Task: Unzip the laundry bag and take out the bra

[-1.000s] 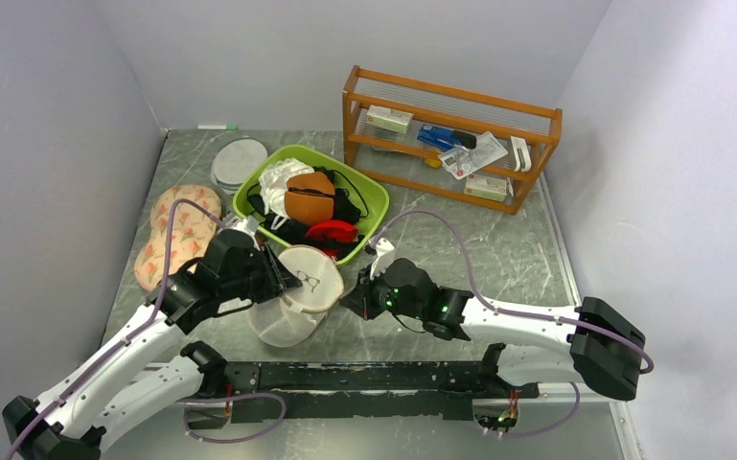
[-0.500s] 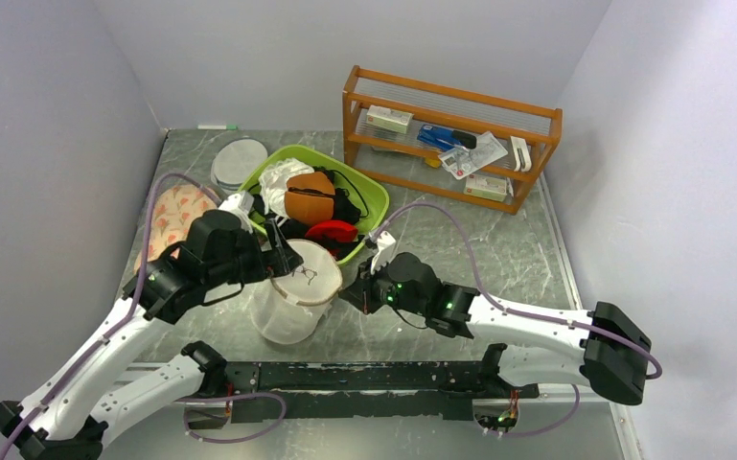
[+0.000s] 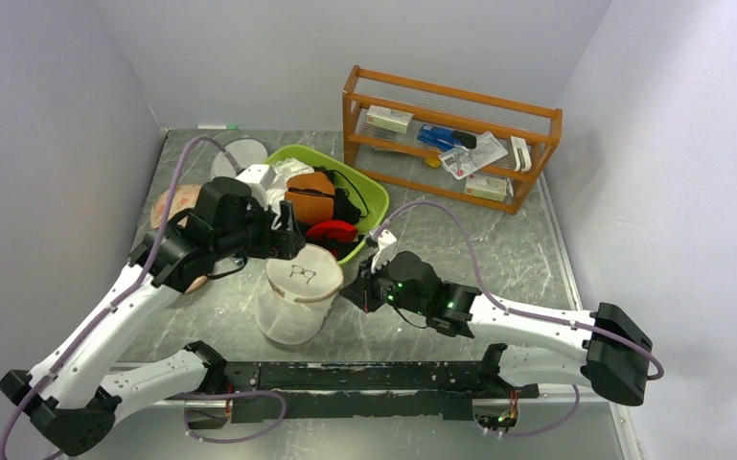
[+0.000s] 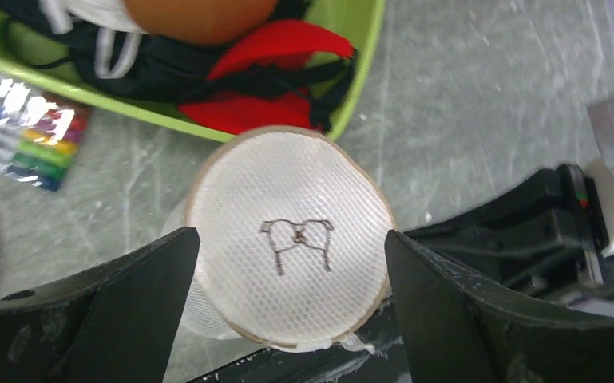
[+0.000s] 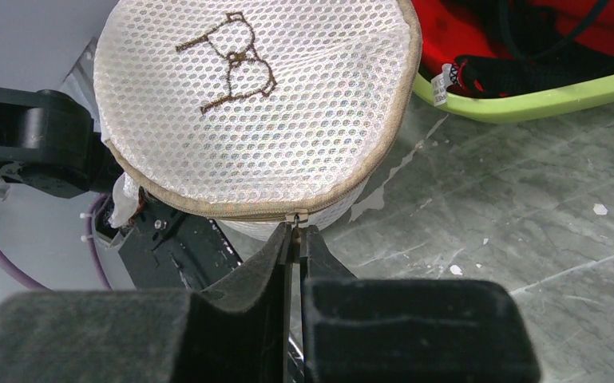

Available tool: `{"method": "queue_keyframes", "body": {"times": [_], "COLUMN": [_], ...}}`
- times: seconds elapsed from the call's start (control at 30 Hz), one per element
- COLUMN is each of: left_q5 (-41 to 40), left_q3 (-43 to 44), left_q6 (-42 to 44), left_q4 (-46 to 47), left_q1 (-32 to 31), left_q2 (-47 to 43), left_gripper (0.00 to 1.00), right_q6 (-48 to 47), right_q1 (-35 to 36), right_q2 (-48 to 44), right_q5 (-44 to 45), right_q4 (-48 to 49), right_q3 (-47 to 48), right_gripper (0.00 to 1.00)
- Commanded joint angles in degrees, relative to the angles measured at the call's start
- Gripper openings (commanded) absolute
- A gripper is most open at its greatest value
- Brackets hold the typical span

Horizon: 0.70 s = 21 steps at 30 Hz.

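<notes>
Right wrist view: right gripper (image 5: 296, 237) clamps the zipper pull (image 5: 295, 217), best hold on the seemingly soft laundry bag (image 5: 247, 104) (left gripper (image 4: 287, 247) gapes).

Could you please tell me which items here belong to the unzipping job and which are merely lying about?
Job: laundry bag, its zipper pull pinched in the right end effector, left end effector open; bra partly visible.
Lying about: green bin, red garment, wooden rack, marker pack.

Laundry bag (image 3: 297, 292): white honeycomb mesh, tan trim, dark squiggle. Basin (image 3: 372, 199): lime green. Bench (image 3: 498, 259): grey, marbled. Garment (image 3: 331, 230): red.
</notes>
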Motion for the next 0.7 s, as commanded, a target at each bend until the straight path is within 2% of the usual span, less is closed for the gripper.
{"method": "queue_keyframes", "body": {"times": [0.0, 0.1, 0.3, 0.4, 0.53, 0.67], "left_q5": [14.5, 16.4, 1.2, -6.6, -8.6, -7.3], "left_q3": [-0.3, -1.2, -1.4, -1.7, -3.8, -5.8], "left_q6": [7.7, 11.4, 13.2, 11.7, 11.1, 9.8], "left_q4": [4.1, 5.2, 2.1, 1.0, 3.5, 5.5], "left_q1": [-0.3, -3.0, -18.8, -25.7, -26.5, -26.5], "left_q2": [2.2, 4.5, 9.3, 11.9, 11.7, 12.8], "left_gripper": [0.94, 0.89, 0.90, 0.83, 0.75, 0.70], "right_q6": [0.0, -0.2, 0.3, 0.2, 0.1, 0.1], "right_q1": [-0.2, -0.3, -0.4, -0.4, -0.5, -0.5], "right_q2": [-1.6, -1.6, -1.2, -0.9, -1.0, -1.8], "right_q5": [1.9, 2.3, 2.6, 2.2, 2.2, 2.3], "right_q4": [-0.6, -1.4, -1.3, -1.2, -1.5, -1.8], "right_q3": [1.0, 1.5, 1.4, 1.7, 1.9, 1.8], "right_gripper": [0.00, 0.00, 0.00, 0.00, 0.00, 0.00]}}
